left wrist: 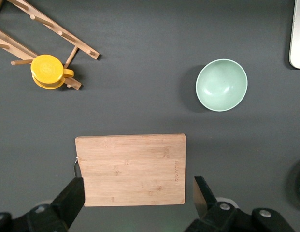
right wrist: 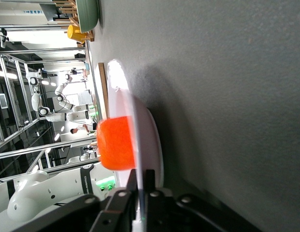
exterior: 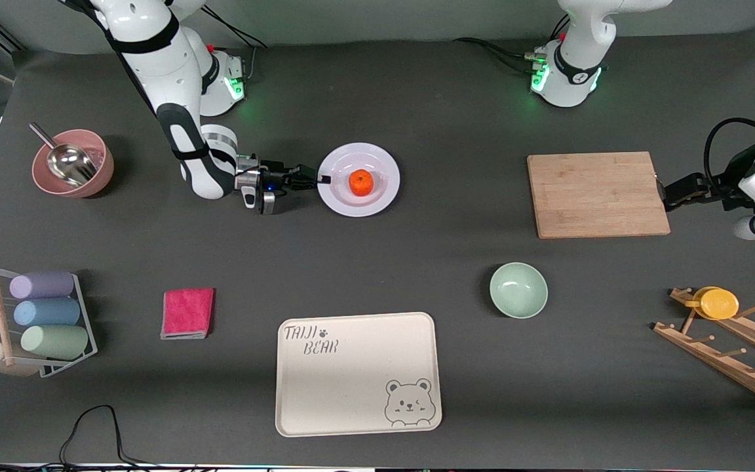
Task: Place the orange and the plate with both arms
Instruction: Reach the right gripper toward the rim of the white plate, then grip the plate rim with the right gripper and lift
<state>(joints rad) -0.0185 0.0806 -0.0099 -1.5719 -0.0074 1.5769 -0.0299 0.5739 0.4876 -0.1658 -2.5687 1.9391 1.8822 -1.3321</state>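
Observation:
The orange (exterior: 361,182) sits in the middle of the white plate (exterior: 377,200), which lies on the dark table between the two arm bases. My right gripper (exterior: 322,179) is shut on the plate's rim at the edge toward the right arm's end. In the right wrist view the thin rim (right wrist: 138,159) runs between the two closed fingers (right wrist: 149,180), with the orange (right wrist: 116,142) just past them. My left gripper (exterior: 664,195) hangs open beside the edge of the wooden cutting board (exterior: 597,194), holding nothing; its fingers (left wrist: 74,195) frame the board (left wrist: 130,169).
A pale-green bowl (exterior: 518,290) and a cream bear tray (exterior: 358,373) lie nearer the front camera. A wooden rack with a yellow cup (exterior: 718,303) stands at the left arm's end. A pink bowl with a scoop (exterior: 73,162), a pink cloth (exterior: 188,313) and a cup rack (exterior: 43,314) occupy the right arm's end.

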